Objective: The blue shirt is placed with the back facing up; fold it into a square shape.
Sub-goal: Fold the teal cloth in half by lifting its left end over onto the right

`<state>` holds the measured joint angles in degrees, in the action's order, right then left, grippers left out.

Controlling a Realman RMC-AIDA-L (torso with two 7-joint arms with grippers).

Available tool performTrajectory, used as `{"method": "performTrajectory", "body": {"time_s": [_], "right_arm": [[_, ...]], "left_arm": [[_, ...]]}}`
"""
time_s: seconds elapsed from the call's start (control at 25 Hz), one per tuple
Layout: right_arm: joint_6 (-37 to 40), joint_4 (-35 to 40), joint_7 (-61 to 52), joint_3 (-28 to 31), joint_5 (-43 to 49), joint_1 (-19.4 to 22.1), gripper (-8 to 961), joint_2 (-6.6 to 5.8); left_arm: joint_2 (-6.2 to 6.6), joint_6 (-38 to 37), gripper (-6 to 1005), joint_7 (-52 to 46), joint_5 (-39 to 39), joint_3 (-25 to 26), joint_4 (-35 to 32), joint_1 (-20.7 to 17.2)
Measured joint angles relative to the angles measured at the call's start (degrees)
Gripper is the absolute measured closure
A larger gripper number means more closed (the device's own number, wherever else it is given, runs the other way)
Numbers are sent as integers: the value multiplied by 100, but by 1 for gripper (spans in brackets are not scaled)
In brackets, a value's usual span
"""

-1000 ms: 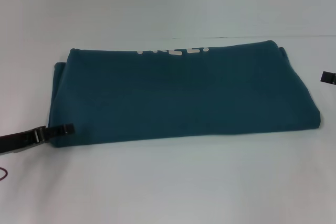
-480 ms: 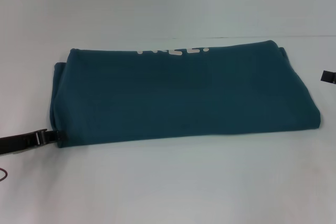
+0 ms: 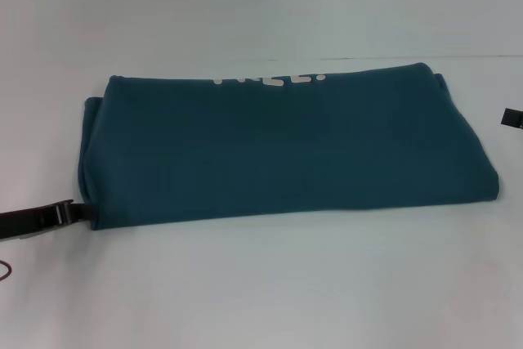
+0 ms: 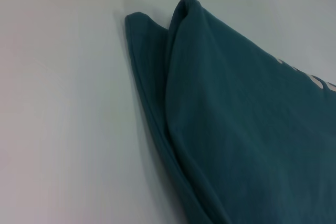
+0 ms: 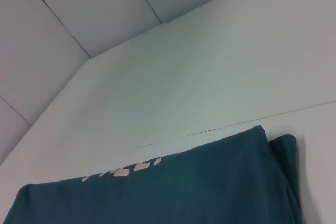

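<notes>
The blue shirt [image 3: 278, 149] lies flat on the white table [image 3: 261, 292], folded into a wide rectangle with several layers showing at both ends. Part of its cream lettering [image 3: 270, 79] peeks out along the far edge. My left gripper [image 3: 78, 212] sits low at the shirt's near-left corner, closed on the cloth. Only the tip of my right gripper [image 3: 513, 118] shows, at the picture's right edge and clear of the shirt's right end. The left wrist view shows the shirt's layered left corner [image 4: 173, 40], and the right wrist view shows its far right corner [image 5: 262, 145].
Bare white table surrounds the shirt on all sides. A thin seam [image 3: 474, 56] runs across the table behind it. A dark cable loop [image 3: 5, 271] shows at the lower left edge. Pale wall panels [image 5: 79, 9] rise beyond the table.
My left gripper has closed on the shirt's near-left corner. The right gripper has not moved. The shirt has not moved.
</notes>
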<state>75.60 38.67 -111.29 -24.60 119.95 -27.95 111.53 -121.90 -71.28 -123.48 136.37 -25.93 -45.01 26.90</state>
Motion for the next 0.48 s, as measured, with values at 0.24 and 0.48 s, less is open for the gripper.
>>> {"method": "performTrajectory", "body": {"time_s": [0.24,0.48], "right_arm": [[-18,0,4,8,0,0,85,-6],[-25,-1,11,8,2,-45,85,26]], "left_arm": [[1,11,985,-37,12,31,-138,-54],[35,84,984,-78,20,121,-318,-205]]}}
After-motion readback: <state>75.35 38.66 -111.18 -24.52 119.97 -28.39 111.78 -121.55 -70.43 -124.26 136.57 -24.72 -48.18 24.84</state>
